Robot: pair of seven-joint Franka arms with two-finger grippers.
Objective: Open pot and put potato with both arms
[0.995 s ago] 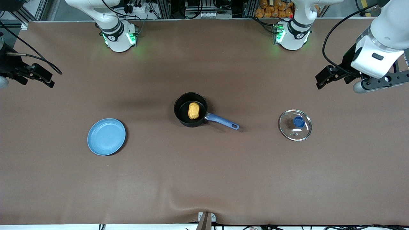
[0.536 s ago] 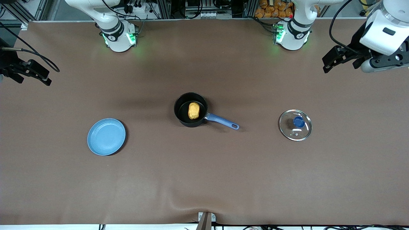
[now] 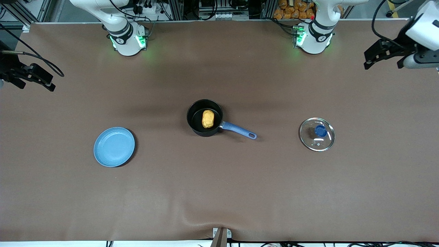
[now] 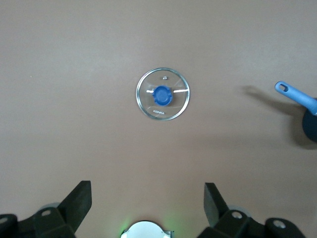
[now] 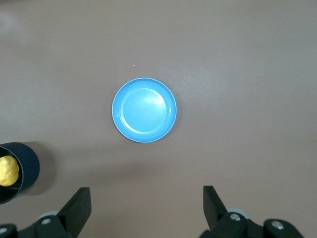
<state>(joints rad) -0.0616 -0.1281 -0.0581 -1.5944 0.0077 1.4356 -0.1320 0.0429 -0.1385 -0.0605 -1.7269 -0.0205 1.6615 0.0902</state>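
The black pot [image 3: 200,127] with a blue handle [image 3: 238,130] stands uncovered at the table's middle. The yellow-orange potato [image 3: 208,118] lies inside it. The potato also shows in the right wrist view [image 5: 8,171]. The glass lid [image 3: 317,134] with its blue knob lies flat on the table toward the left arm's end; it also shows in the left wrist view [image 4: 163,93]. My left gripper [image 3: 375,58] [image 4: 147,198] is open and empty, raised high at that end. My right gripper [image 3: 37,79] [image 5: 147,201] is open and empty, raised at the right arm's end.
A flat light-blue plate [image 3: 114,146] lies on the table toward the right arm's end, nearer the front camera than the pot; it also shows in the right wrist view [image 5: 144,110]. The arm bases [image 3: 127,39] [image 3: 312,37] stand along the table's top edge.
My left gripper has risen and drawn back toward its end of the table, away from the lid. My right gripper has hardly moved. Pot, potato, lid and plate have not moved.
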